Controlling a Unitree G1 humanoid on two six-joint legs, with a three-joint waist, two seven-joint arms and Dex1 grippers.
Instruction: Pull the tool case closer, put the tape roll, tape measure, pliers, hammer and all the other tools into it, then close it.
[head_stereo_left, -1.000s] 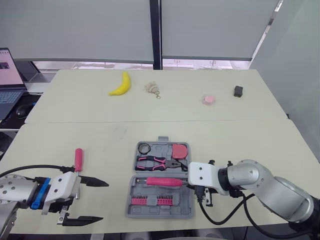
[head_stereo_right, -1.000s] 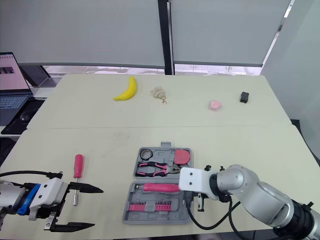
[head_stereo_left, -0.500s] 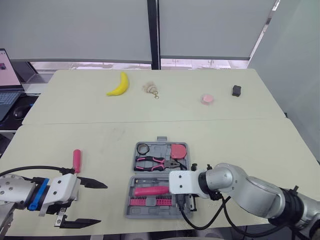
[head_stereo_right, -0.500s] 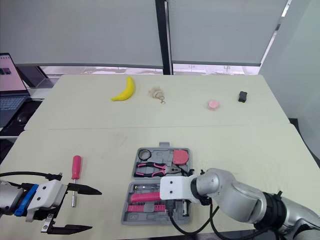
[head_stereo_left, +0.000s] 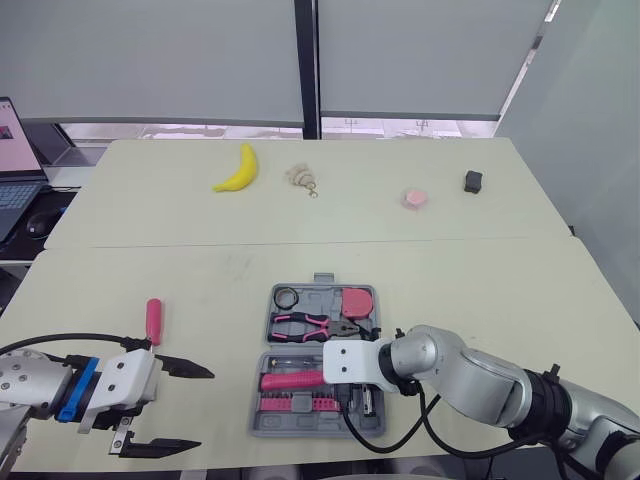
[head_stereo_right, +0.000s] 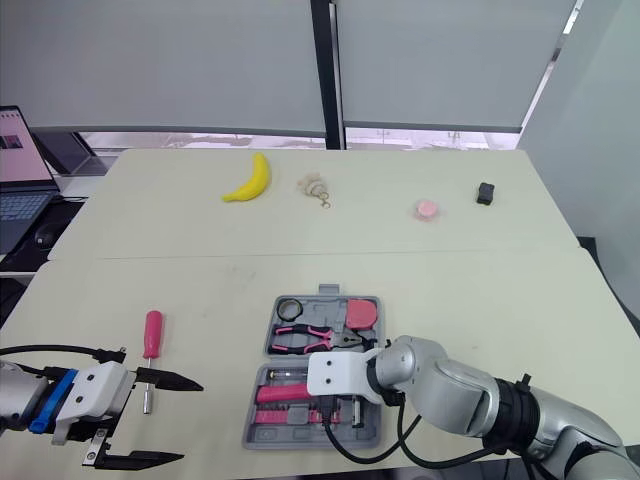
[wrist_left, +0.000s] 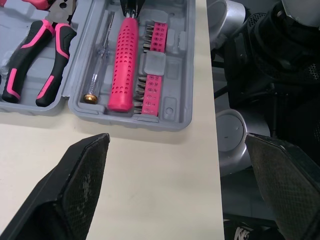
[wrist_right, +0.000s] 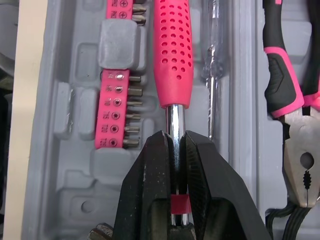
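Observation:
The grey tool case (head_stereo_left: 300, 428) lies open near the table's front edge. Its far half holds the tape roll (head_stereo_left: 288, 297), the pink tape measure (head_stereo_left: 358, 300) and the pliers (head_stereo_left: 305, 325). The pink-handled hammer (head_stereo_left: 283, 380) lies along the near half beside a row of pink bits (wrist_right: 116, 107) and a thin tester screwdriver (wrist_right: 212, 75). My right gripper (wrist_right: 174, 142) is shut on the hammer's metal shaft, low over the case (wrist_right: 80, 60). My left gripper (head_stereo_left: 205, 408) stands open at the front left, apart from the case. A pink screwdriver (head_stereo_left: 153, 320) lies on the table just beyond it.
On the far table lie a banana (head_stereo_left: 236, 170), a small keyring trinket (head_stereo_left: 302, 178), a pink object (head_stereo_left: 414, 198) and a black block (head_stereo_left: 473, 181). A laptop (head_stereo_left: 12, 140) stands off the far left. The table's front edge runs just before the case.
My right gripper has moved left over the case's near half, carrying the hammer with it so the handle now lies further left. The left gripper has stayed put.

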